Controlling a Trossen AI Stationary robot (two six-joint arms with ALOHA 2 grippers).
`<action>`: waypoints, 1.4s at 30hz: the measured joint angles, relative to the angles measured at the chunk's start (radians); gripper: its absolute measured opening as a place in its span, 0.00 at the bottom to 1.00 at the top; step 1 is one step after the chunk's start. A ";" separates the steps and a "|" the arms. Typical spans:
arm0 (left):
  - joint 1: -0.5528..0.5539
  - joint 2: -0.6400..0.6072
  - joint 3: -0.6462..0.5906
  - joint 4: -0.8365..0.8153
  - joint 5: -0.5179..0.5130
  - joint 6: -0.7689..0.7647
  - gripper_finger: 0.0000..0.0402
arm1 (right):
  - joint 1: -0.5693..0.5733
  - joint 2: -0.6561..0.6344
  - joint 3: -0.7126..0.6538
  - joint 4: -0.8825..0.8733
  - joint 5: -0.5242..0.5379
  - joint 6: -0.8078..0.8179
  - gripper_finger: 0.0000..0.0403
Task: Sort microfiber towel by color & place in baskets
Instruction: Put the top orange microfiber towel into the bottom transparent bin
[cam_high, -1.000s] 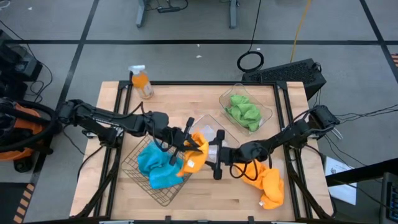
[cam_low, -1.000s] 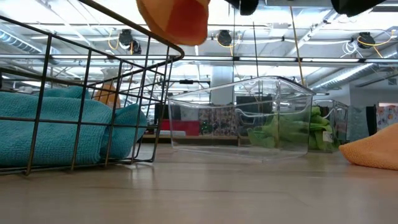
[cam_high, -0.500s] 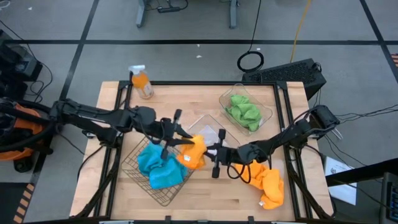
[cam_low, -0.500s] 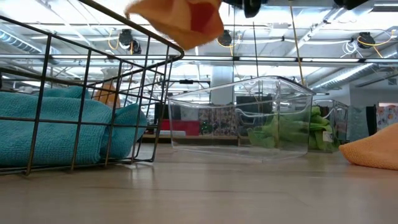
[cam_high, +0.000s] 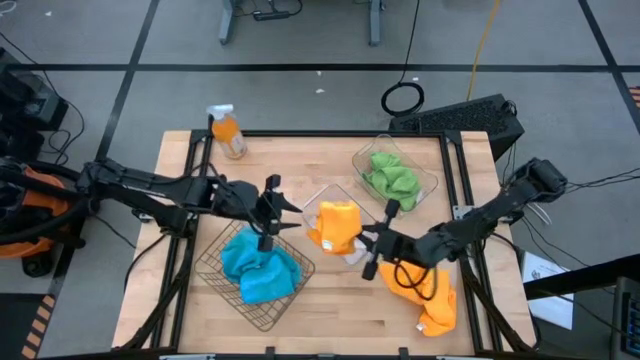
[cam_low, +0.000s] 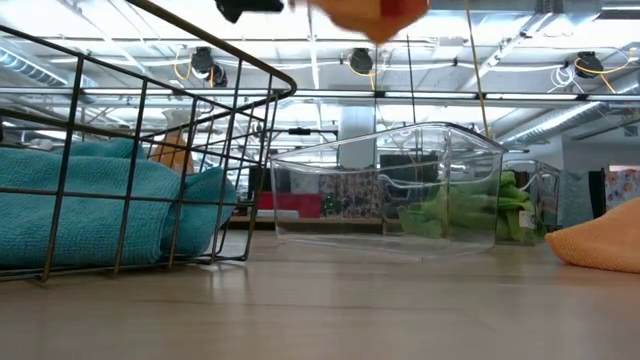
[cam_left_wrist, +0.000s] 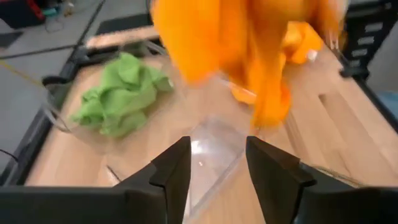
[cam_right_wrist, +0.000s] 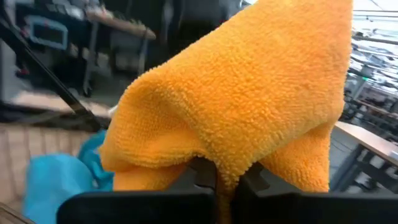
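My right gripper (cam_high: 364, 241) is shut on an orange towel (cam_high: 335, 224) and holds it above the middle clear tub (cam_high: 322, 196). In the right wrist view the towel (cam_right_wrist: 249, 93) drapes over the gripper (cam_right_wrist: 225, 180). My left gripper (cam_high: 277, 211) is open and empty over the far rim of the wire basket (cam_high: 215, 262), which holds the blue towels (cam_high: 258, 266). A second orange towel (cam_high: 428, 296) lies on the table below my right arm. The green towels (cam_high: 390, 180) lie in the far clear tub (cam_high: 432, 182). My right gripper pinches the orange towel between its two fingers (cam_right_wrist: 202, 175). The cloth (cam_right_wrist: 217, 158) falls over the fingertips and hides which part they have. The fingers come about level from the table's right side. The towel is lifted clear and hangs bunched over the middle tub.
An orange spray bottle (cam_high: 228, 131) stands at the table's far left corner. The wire basket fills the near left. In the left wrist view the hanging orange towel (cam_left_wrist: 249, 43) is ahead of my open fingers (cam_left_wrist: 171, 171), with the middle tub (cam_left_wrist: 214, 140) beneath it.
My left gripper has drawn back toward the table's left edge, away from the orange towel. My right gripper has taken the towel over from my left gripper by the wire basket's rim and now holds it above the middle clear tub.
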 joint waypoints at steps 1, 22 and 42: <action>-0.005 0.009 -0.013 0.011 0.000 0.001 0.41 | 0.009 -0.014 0.000 -0.001 0.000 0.000 0.01; -0.142 0.233 -0.113 0.787 -0.041 0.251 0.43 | 0.048 -0.061 0.000 0.017 -0.081 0.072 0.01; -0.176 0.366 -0.108 1.122 -0.227 0.429 0.79 | 0.018 -0.061 0.000 -0.118 -0.085 0.207 0.01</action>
